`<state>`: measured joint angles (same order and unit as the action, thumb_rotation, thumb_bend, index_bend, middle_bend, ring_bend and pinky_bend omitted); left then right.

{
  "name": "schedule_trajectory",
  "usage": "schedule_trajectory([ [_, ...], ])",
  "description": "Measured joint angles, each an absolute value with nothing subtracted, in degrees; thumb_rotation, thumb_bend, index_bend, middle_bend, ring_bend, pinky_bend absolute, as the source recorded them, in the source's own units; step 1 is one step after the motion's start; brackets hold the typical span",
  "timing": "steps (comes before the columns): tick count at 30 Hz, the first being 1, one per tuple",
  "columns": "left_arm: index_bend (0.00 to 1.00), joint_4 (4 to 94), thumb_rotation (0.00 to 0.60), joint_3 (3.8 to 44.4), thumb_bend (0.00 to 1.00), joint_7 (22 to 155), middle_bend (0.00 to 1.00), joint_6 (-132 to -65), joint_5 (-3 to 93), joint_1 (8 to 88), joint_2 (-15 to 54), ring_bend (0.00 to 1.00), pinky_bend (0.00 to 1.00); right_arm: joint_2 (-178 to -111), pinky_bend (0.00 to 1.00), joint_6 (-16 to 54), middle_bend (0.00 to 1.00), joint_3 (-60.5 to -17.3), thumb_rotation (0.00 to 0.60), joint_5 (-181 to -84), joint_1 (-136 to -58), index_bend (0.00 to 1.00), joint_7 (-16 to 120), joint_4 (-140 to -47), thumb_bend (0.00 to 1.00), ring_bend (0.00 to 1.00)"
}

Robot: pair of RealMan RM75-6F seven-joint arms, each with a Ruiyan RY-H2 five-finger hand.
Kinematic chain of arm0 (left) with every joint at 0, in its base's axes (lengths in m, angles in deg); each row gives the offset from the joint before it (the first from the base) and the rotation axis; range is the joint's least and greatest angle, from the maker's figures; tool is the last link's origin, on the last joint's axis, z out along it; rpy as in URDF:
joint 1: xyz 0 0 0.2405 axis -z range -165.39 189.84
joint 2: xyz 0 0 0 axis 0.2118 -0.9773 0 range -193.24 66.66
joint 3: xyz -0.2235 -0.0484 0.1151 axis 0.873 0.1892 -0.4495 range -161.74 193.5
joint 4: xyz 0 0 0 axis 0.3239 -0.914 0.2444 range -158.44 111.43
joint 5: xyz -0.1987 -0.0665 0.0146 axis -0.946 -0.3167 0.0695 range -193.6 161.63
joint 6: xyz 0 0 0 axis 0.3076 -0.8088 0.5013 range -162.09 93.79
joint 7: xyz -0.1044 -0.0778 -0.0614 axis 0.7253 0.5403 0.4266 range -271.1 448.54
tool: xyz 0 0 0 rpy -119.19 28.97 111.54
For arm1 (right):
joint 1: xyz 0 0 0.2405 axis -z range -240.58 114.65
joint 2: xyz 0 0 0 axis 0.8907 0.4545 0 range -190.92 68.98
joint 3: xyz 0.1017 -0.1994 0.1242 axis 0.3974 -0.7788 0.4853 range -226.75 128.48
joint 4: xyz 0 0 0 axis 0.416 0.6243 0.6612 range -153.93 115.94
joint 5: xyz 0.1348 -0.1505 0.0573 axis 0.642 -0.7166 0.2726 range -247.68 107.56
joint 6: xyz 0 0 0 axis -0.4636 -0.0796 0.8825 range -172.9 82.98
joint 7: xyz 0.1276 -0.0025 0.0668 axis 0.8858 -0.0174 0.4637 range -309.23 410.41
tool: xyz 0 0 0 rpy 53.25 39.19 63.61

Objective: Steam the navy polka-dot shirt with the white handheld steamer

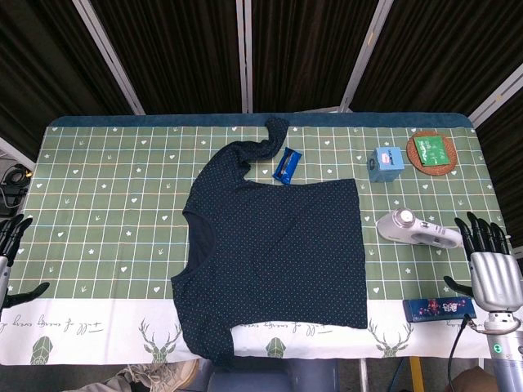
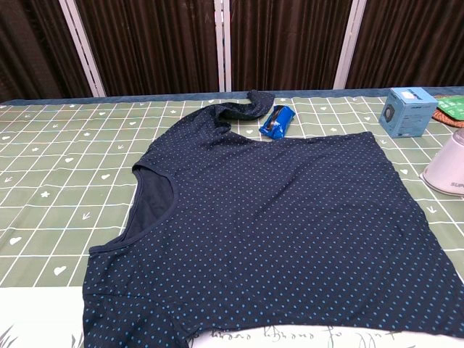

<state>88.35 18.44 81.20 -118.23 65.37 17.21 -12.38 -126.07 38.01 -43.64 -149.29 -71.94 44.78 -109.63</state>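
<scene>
Navy polka-dot shirt (image 1: 278,253) spread flat in the middle of the worktop (image 1: 106,204), neck to the left, one sleeve curled up at the far edge. Soft and floppy, sure to wrinkle and slide if pushed, so best left lying flat.

White handheld steamer (image 1: 417,229) on its side, just right of the shirt's edge. Hard, smooth, probably a bit heavy and slippery. Best to grab around the long handle, the part nearest the right robot hand (image 1: 489,260), not the round head that points toward the shirt.

Right robot hand close to the steamer's handle end, not touching, fingers apart and holding nothing. Left robot hand (image 1: 11,245) far off at the left edge of the worktop, well apart from shirt and steamer, fingers spread, holding nothing too.

Also there: small blue packet (image 1: 286,165) by the curled sleeve, light blue box (image 1: 385,162), round mat (image 1: 431,153) with a green pack, dark blue box (image 1: 439,308) near the right robot hand.
</scene>
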Motion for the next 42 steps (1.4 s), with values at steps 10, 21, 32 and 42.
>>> schedule_trajectory([
  [10,0.0,88.3,0.6,18.4,0.0,81.4,0.0,-117.4,65.0,17.5,-12.4,0.0,0.0,-128.6,0.0,34.6,0.0,-42.6,0.6,-149.6,-74.1,0.0,51.2,-103.7,0.0,0.0],
  [21,0.0,87.6,0.6,19.0,0.0,80.3,0.0,-115.8,62.4,18.3,-11.7,0.0,0.0,-137.8,0.0,18.9,0.0,-39.5,0.6,-143.1,-82.6,0.0,51.8,-84.7,0.36,0.0],
  [32,0.0,86.4,0.6,19.6,0.0,79.3,0.0,-113.9,59.8,19.4,-10.8,0.0,0.0,-145.0,0.0,11.8,0.0,-38.0,0.6,-138.3,-87.1,0.0,47.9,-73.4,0.43,0.0],
  [42,0.0,86.3,0.6,19.7,0.0,79.5,0.0,-113.4,59.2,19.7,-10.7,0.0,0.0,-148.2,0.0,10.1,0.0,-38.3,0.6,-137.7,-87.9,0.0,47.0,-67.3,0.51,0.0],
])
